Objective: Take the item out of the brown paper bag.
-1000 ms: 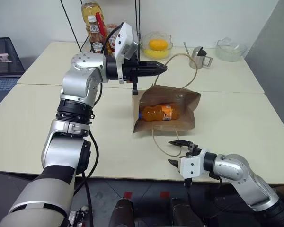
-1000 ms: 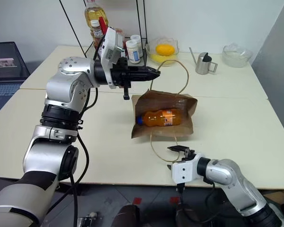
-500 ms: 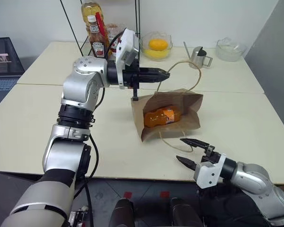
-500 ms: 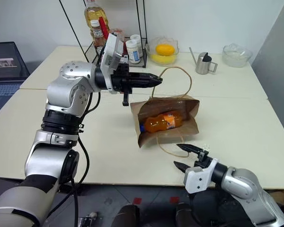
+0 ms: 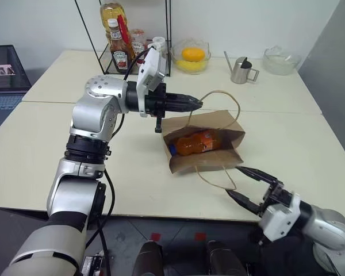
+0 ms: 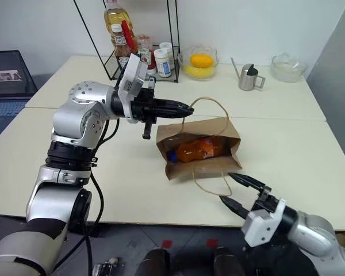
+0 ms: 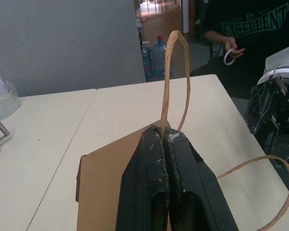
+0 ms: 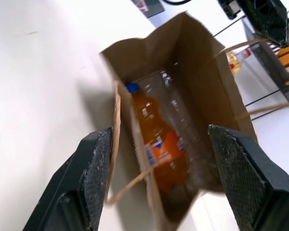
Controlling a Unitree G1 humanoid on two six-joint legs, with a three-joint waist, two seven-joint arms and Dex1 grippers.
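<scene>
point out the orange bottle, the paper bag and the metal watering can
orange bottle (image 5: pixel 194 142), left eye view, on its orange middle
paper bag (image 5: pixel 230 140), left eye view, on its bare brown side
metal watering can (image 5: pixel 241 71), left eye view, on its body

Brown paper bag (image 5: pixel 218 150): plain kraft brown, tan cord handles. Item (image 5: pixel 194 142): orange, blue cap, orange-and-blue label. Counter (image 5: pixel 40 149): cream. Gripper fingers (image 8: pixel 92 173): black, textured pads.

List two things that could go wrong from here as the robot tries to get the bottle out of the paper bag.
1. The left gripper pinches only a thin cord handle; the brown paper bag could slip or tear.
2. The open right gripper sits beside the loose lower handle and may snag it before reaching the orange bottle.
</scene>
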